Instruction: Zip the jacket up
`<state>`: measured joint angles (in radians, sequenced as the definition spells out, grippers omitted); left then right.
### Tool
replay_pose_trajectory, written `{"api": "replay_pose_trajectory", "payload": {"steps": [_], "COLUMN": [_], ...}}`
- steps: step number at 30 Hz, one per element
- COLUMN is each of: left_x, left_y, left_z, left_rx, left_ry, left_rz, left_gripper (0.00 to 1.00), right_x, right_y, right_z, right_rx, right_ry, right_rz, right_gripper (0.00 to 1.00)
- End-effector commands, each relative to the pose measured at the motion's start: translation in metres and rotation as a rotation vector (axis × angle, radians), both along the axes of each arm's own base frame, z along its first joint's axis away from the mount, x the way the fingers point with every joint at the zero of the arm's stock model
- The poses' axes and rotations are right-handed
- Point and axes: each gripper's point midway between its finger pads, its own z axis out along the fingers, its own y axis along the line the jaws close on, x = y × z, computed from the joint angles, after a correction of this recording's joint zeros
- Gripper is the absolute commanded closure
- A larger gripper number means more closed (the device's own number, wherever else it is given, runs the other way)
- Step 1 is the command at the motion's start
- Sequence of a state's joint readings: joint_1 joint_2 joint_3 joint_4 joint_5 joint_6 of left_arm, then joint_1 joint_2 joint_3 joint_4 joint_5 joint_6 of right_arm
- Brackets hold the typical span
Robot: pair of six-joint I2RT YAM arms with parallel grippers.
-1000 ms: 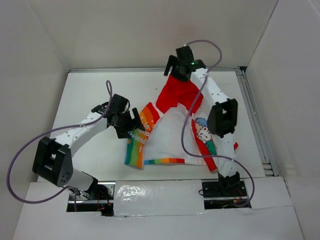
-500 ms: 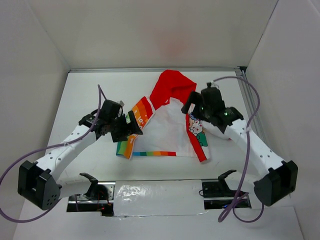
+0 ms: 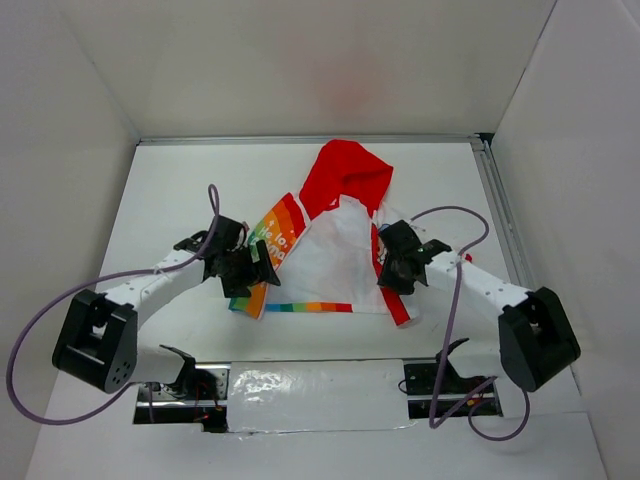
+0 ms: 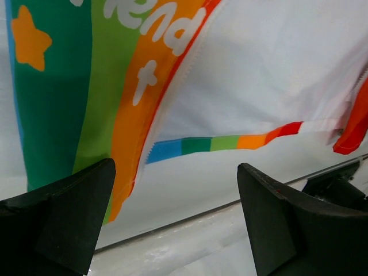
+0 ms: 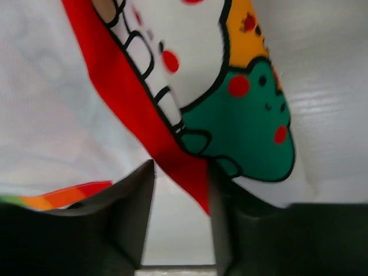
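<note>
I am looking down on the table point(image 3: 170, 190) and the jacket point(image 3: 330, 285) is lying flat and open in the middle of it, a bit nearer the right edge than the left. Its red hood point(image 3: 345, 178) is pointing at the far edge, and the white lining point(image 3: 335, 250) is facing up. The two front sides are lying well apart, so the jacket is not zipped. The rainbow side point(image 3: 275, 232) is folding out toward the left edge, and my left gripper point(image 3: 255, 268) is hovering right at its near corner. From the left wrist camera I am seeing the left gripper point(image 4: 175, 172) standing wide open with nothing in it. Its two black fingers point(image 4: 63, 218) are sitting far apart, with the orange and green stripes point(image 4: 57, 103) and a thin rainbow band point(image 4: 224, 141) showing past them. My right gripper point(image 3: 392, 272) is sitting over the other front side, near the bottom hem. From the right wrist camera the right gripper point(image 5: 181, 172) is only a little bit open. The red edge strip point(image 5: 138, 109) is running down into the gap, next to a green frog picture point(image 5: 247, 132). I cannot tell if the fingers point(image 5: 123, 218) are touching the cloth.
</note>
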<state>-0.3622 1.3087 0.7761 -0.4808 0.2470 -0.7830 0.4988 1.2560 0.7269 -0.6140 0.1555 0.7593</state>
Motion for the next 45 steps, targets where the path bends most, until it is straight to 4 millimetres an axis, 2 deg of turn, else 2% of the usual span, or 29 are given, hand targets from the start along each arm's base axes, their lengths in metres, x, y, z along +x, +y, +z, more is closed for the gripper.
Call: {"api": "replay_pose_trajectory", "payload": {"steps": [1, 3, 4, 5, 7, 9, 10, 11, 13, 15, 16, 18, 19, 20, 21, 23, 25, 26, 28, 32, 33, 34, 35, 37, 38, 40, 41, 42, 45], "left_x": [0.013, 0.010, 0.011, 0.010, 0.008, 0.007, 0.008, 0.006, 0.005, 0.004, 0.003, 0.002, 0.002, 0.000, -0.001, -0.002, -0.007, -0.011, -0.018, -0.034, -0.037, -0.041, -0.044, -0.049, -0.052, -0.060, -0.063, -0.065, -0.071], "left_y": [-0.006, -0.005, -0.006, -0.007, -0.007, -0.009, -0.010, -0.011, -0.011, -0.013, -0.012, -0.012, -0.012, -0.011, -0.011, -0.012, -0.014, -0.014, -0.020, -0.030, -0.028, -0.030, -0.030, -0.025, -0.024, -0.014, -0.011, -0.007, 0.004], "left_z": [-0.009, -0.021, -0.023, -0.026, -0.031, -0.031, -0.030, -0.029, -0.028, -0.025, -0.024, -0.022, -0.020, -0.019, -0.018, -0.012, -0.007, -0.007, 0.000, 0.010, 0.011, 0.016, 0.017, 0.020, 0.020, 0.019, 0.016, 0.016, 0.012], "left_rx": [-0.027, -0.019, -0.023, -0.028, -0.027, -0.033, -0.044, -0.048, -0.053, -0.061, -0.061, -0.062, -0.062, -0.056, -0.050, -0.041, -0.025, -0.016, -0.021, -0.041, -0.028, -0.034, -0.026, -0.008, -0.004, 0.023, 0.033, 0.039, 0.058], "left_ry": [-0.042, -0.009, -0.005, 0.006, 0.019, 0.019, 0.013, 0.014, 0.010, 0.002, 0.003, -0.002, -0.002, 0.005, 0.004, -0.001, 0.005, 0.015, 0.001, -0.014, -0.007, -0.014, -0.008, -0.001, 0.007, 0.049, 0.069, 0.079, 0.128], "left_rz": [-0.044, -0.046, -0.049, -0.051, -0.054, -0.062, -0.066, -0.069, -0.066, -0.070, -0.068, -0.066, -0.065, -0.058, -0.059, -0.055, -0.050, -0.052, -0.067, -0.098, -0.092, -0.092, -0.086, -0.054, -0.046, 0.023, 0.048, 0.071, 0.141], "left_gripper": [0.01, 0.01, 0.01, 0.01, 0.01, 0.01, 0.01, 0.01, 0.01, 0.01, 0.01, 0.01, 0.01, 0.01, 0.01, 0.01, 0.01, 0.01, 0.01, 0.01, 0.01, 0.01, 0.01, 0.01, 0.01, 0.01, 0.01, 0.01, 0.01], "right_x": [0.022, 0.029, 0.029, 0.036, 0.035, 0.041, 0.030, 0.027, 0.015, 0.012, -0.001, 0.002, -0.003, 0.004, -0.001, -0.007, -0.013, -0.015, -0.016, -0.026, -0.032, -0.032, -0.037, -0.041, -0.038, -0.042, -0.038, -0.041, -0.042], "right_y": [-0.005, -0.002, 0.001, 0.008, 0.037, 0.069, 0.094, 0.107, 0.129, 0.131, 0.130, 0.117, 0.107, 0.090, 0.077, 0.058, 0.056, 0.058, 0.060, 0.067, 0.074, 0.077, 0.087, 0.095, 0.101, 0.102, 0.111, 0.117, 0.127], "right_z": [0.005, 0.010, 0.014, 0.024, 0.041, 0.076, 0.091, 0.110, 0.132, 0.137, 0.124, 0.103, 0.080, 0.057, 0.039, 0.015, 0.021, 0.026, 0.045, 0.059, 0.060, 0.060, 0.063, 0.056, 0.063, 0.044, 0.051, 0.037, 0.020], "right_rx": [-0.077, -0.097, -0.106, -0.093, -0.010, 0.116, 0.243, 0.316, 0.469, 0.545, 0.594, 0.594, 0.556, 0.455, 0.388, 0.292, 0.298, 0.301, 0.310, 0.302, 0.306, 0.298, 0.289, 0.241, 0.230, 0.097, 0.089, 0.044, -0.046], "right_ry": [-0.036, -0.036, -0.037, -0.059, -0.082, -0.160, -0.149, -0.185, -0.190, -0.191, -0.131, -0.094, -0.039, -0.023, 0.024, 0.059, 0.031, 0.012, -0.062, -0.127, -0.126, -0.132, -0.140, -0.109, -0.115, -0.082, -0.095, -0.065, -0.021], "right_rz": [-0.074, -0.071, -0.054, -0.026, 0.075, 0.199, 0.295, 0.362, 0.469, 0.496, 0.517, 0.466, 0.422, 0.344, 0.294, 0.233, 0.248, 0.264, 0.285, 0.327, 0.362, 0.370, 0.401, 0.399, 0.352, 0.322, 0.301, 0.285, 0.249], "right_gripper": [0.61, 0.77, 1.00, 1.00, 1.00, 1.00, 1.00, 1.00, 1.00, 1.00, 1.00, 1.00, 0.96, 0.79, 0.64, 0.40, 0.29, 0.19, 0.11, 0.10, 0.09, 0.00, 0.00, 0.00, 0.01, 0.03, 0.05, 0.10, 0.19]}}
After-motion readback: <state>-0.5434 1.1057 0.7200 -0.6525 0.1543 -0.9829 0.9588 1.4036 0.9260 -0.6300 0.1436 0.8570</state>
